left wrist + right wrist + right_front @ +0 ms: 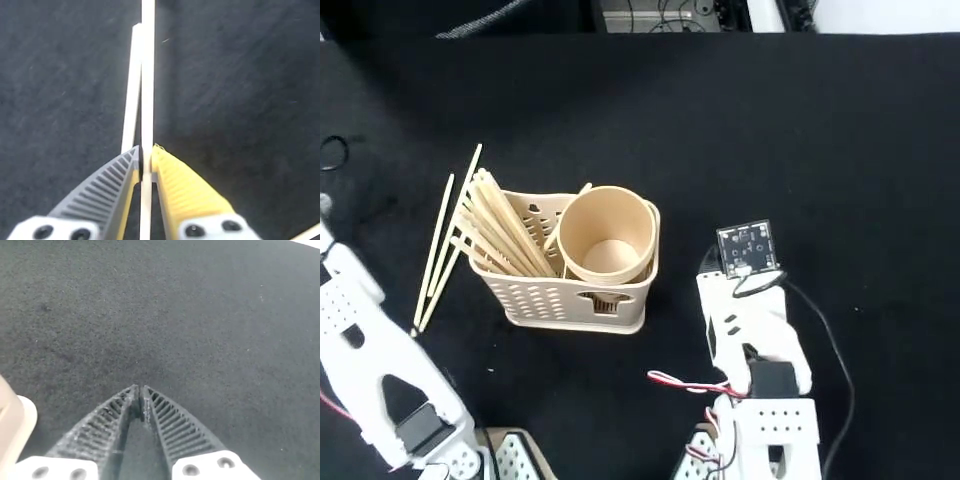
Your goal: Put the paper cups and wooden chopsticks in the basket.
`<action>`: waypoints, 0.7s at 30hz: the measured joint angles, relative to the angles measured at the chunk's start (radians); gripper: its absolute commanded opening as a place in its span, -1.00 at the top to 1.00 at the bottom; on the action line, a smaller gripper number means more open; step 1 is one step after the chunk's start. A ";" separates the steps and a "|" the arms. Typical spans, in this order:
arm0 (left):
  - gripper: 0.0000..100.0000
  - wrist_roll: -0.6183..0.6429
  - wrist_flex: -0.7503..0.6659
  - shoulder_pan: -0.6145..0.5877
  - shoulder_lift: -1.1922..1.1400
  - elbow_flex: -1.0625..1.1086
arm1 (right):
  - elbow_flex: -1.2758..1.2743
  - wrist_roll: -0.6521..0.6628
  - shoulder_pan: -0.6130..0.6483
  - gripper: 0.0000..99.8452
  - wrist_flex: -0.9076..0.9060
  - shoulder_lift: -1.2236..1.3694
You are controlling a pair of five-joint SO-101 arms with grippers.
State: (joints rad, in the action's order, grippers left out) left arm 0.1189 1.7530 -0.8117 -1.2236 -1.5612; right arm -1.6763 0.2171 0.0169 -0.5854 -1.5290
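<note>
A cream slotted basket (570, 300) stands mid-table. Inside it are a paper cup (607, 235) and several wooden chopsticks (505, 230) that lean out over its left rim. A few loose chopsticks (440, 250) lie on the black cloth left of the basket. My left gripper (146, 150) is shut on one chopstick (147, 75) near its end, and a second chopstick (132, 90) lies alongside it on the cloth. The left arm (370, 360) sits at the lower left. My right gripper (139, 390) is shut on nothing, low over bare cloth right of the basket.
The right arm (750, 320) stands right of the basket, with its camera board (748, 248) facing up. The basket's rim (12, 425) shows beside the right gripper. Black cloth (800, 140) covers the table, with open room at the back and right.
</note>
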 measured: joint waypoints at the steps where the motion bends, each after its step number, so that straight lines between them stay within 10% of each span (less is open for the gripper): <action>1: 0.94 0.002 0.003 -0.006 0.015 0.038 | 0.000 0.000 0.000 0.97 0.000 0.000; 21: 0.70 -0.212 0.002 -0.055 0.272 0.624 | 0.000 0.000 0.000 0.97 0.000 0.000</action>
State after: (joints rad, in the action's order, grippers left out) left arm -0.0928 1.7545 -0.8669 -0.9521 -0.9367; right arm -1.6763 0.2171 0.0169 -0.5854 -1.5290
